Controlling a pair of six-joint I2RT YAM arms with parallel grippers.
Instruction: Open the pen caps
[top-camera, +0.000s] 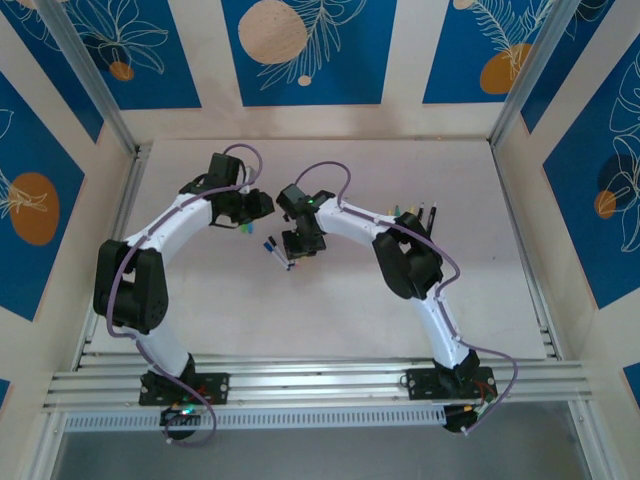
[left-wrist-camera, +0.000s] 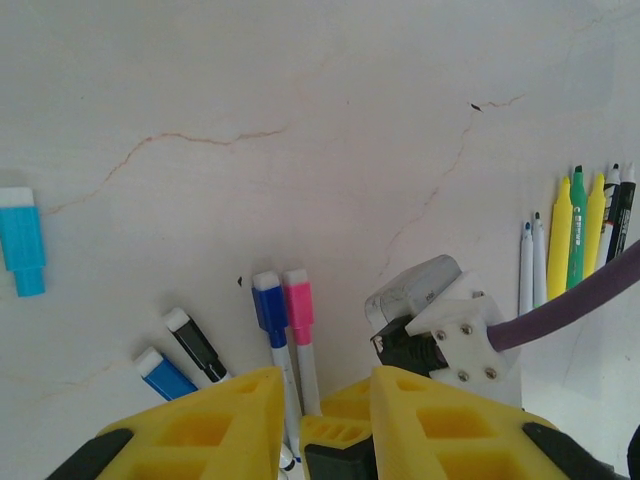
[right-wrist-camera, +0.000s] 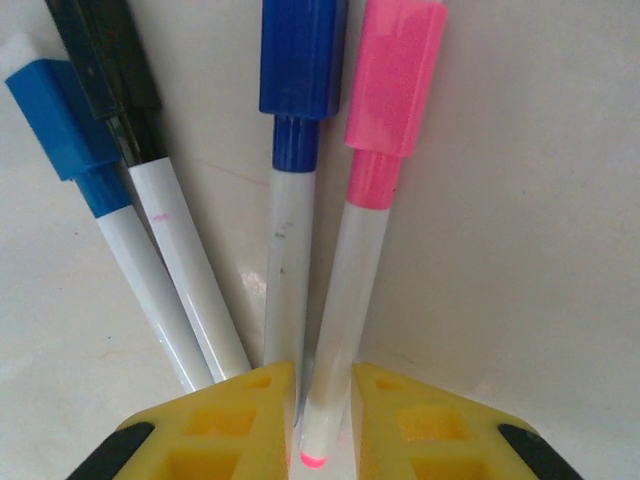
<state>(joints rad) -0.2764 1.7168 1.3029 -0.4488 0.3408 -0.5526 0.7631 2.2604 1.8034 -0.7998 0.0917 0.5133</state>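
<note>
Right end effector (right-wrist-camera: 322, 385): this yellow plastic two-finger tool is open around the white barrel of the pink-capped marker pen (right-wrist-camera: 345, 290) near its tail; the pen's pink end plug is showing between the fingers.
Pink cap (right-wrist-camera: 395, 75): this short pink plastic cylinder is sitting fully on its pen and pointing away from the right wrist camera.
Dark blue cap (right-wrist-camera: 300, 60): it is sitting on a white-barrelled pen just left of the pink one, and the two barrels are converging toward the fingers.
Black cap (right-wrist-camera: 105, 70) and mid-blue cap (right-wrist-camera: 65, 125): both are sitting on two more white pens, which are lying side by side and fanning out to the left.
Left end effector (left-wrist-camera: 325, 385): its yellow fingers are standing partly apart and framing the lower ends of the four pens in the left wrist view; I cannot tell whether they are pinching anything.
Cyan cap (left-wrist-camera: 22, 240): this short cyan plastic piece with a white end is lying beside a green piece, well apart to the left of the fan.
Longer pens (left-wrist-camera: 577, 230): thin white, yellow, green and black ones are lying in a row far to the right.
Worktop (left-wrist-camera: 300, 100): this pale surface with thin brown veins is carrying all the pens.
Purple cable (left-wrist-camera: 570, 305): it is running off the right wrist.
</note>
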